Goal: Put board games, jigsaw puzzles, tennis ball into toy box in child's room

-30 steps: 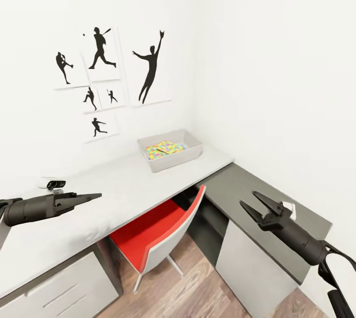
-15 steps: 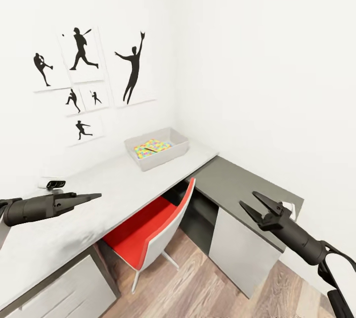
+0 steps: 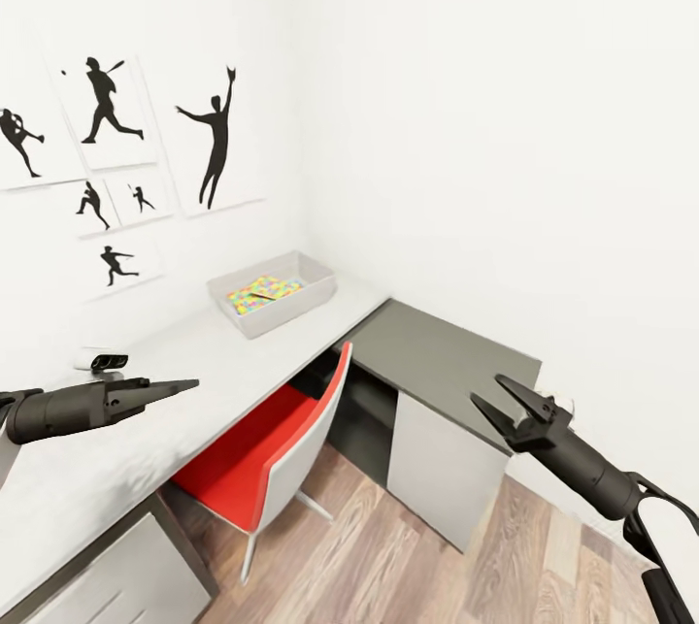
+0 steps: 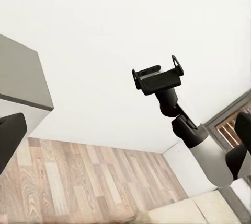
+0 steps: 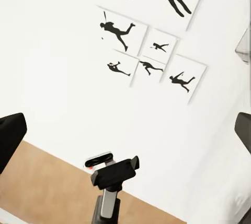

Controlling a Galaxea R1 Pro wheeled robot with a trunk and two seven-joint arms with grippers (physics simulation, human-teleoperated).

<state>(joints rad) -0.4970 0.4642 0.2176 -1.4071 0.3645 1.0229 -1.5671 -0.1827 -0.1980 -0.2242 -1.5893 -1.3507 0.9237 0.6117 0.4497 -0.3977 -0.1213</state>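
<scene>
The toy box (image 3: 309, 295), a shallow light-grey tray, sits on the pale table (image 3: 184, 362) against the wall near the room's corner. Inside it lie multicoloured jigsaw puzzles (image 3: 254, 292). My left gripper (image 3: 184, 383) hovers over the table's near end, well short of the box, open and empty. My right gripper (image 3: 493, 397) hangs open and empty beyond the dark cabinet's front corner, over the floor. The board games and the tennis ball are out of view. In the left wrist view a beige patch (image 4: 183, 212) at the floor's edge could be the bed; I cannot tell.
A red-and-white chair (image 3: 267, 454) is tucked under the table. The lower dark grey cabinet (image 3: 437, 352) joins the table at the corner. Black silhouette posters (image 3: 214, 139) hang on the wall. Wood-plank floor (image 3: 388, 556) lies below the chair and cabinet.
The camera has swung to the right, so table, toy box, posters and cabinet have shifted left in the picture. Both grippers keep their places and states.
</scene>
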